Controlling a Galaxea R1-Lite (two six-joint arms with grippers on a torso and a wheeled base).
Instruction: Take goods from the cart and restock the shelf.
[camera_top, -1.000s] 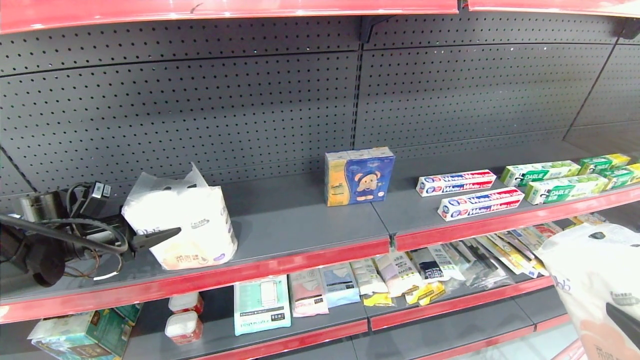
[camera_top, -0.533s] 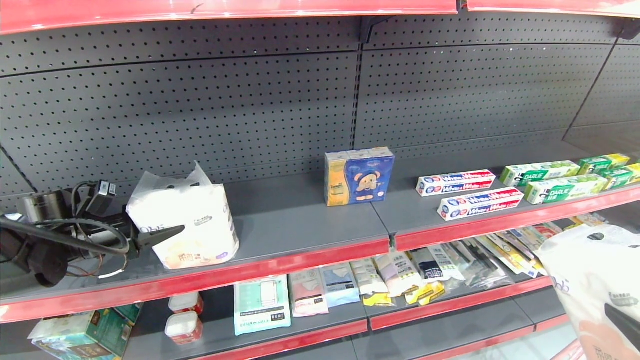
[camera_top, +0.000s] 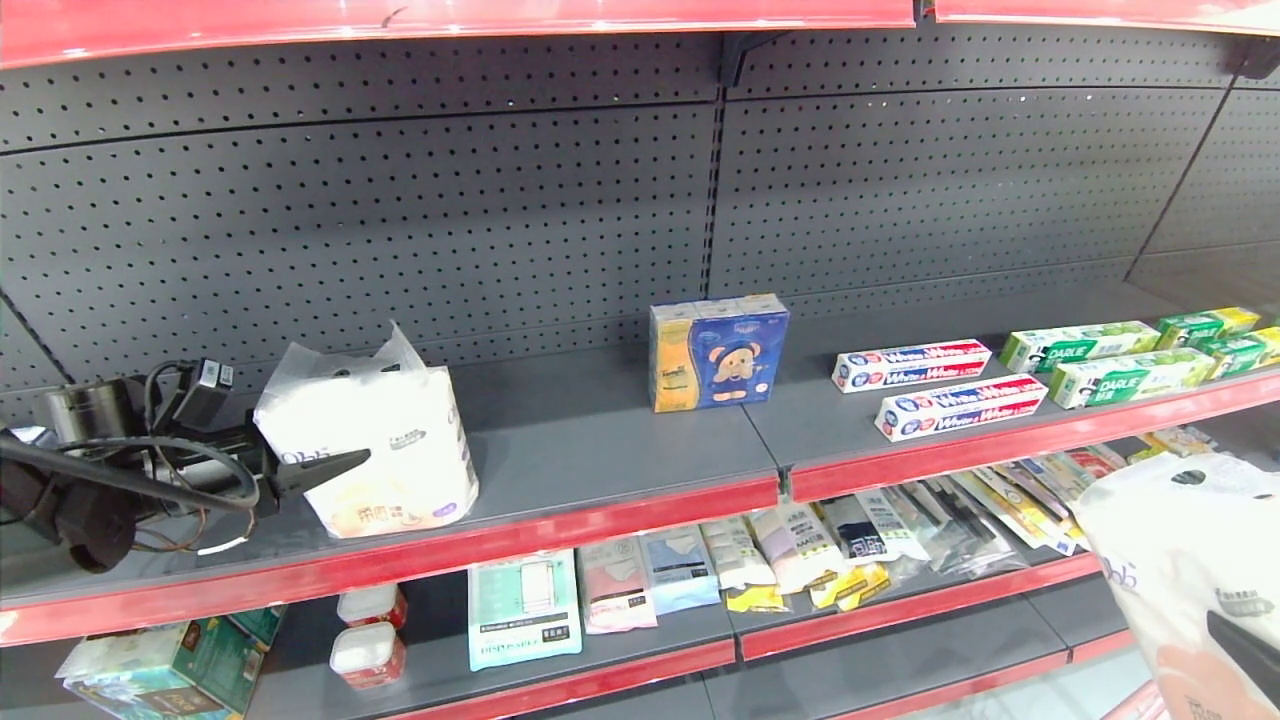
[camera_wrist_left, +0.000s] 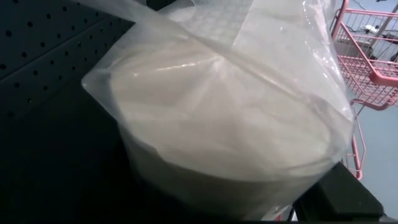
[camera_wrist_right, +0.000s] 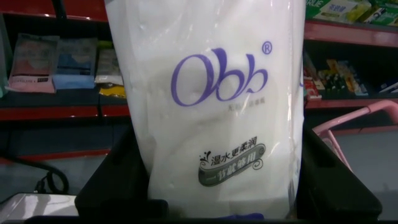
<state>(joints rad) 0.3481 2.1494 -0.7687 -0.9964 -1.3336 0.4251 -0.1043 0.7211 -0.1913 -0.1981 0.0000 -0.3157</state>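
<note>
Has one paper pack (camera_top: 400, 440) standing on the shelf (camera_top: 600, 440), left pincer (camera_top: 345, 455) at it, grip impossible to tell. Clamps second pack (camera_wrist_right: 217, 81) in right pincer (camera_wrist_right: 224, 186), not yet shelved.

Compared with one second ago, my left gripper (camera_top: 335, 462) and the white paper pack (camera_top: 385, 440) it holds are a little more to the right and a little deeper on the shelf (camera_top: 600, 440). Over the last half second they show almost no further shift. The second paper pack (camera_top: 1180, 560), held in my right gripper (camera_top: 1240, 635), sits at about the same height as before.
</note>
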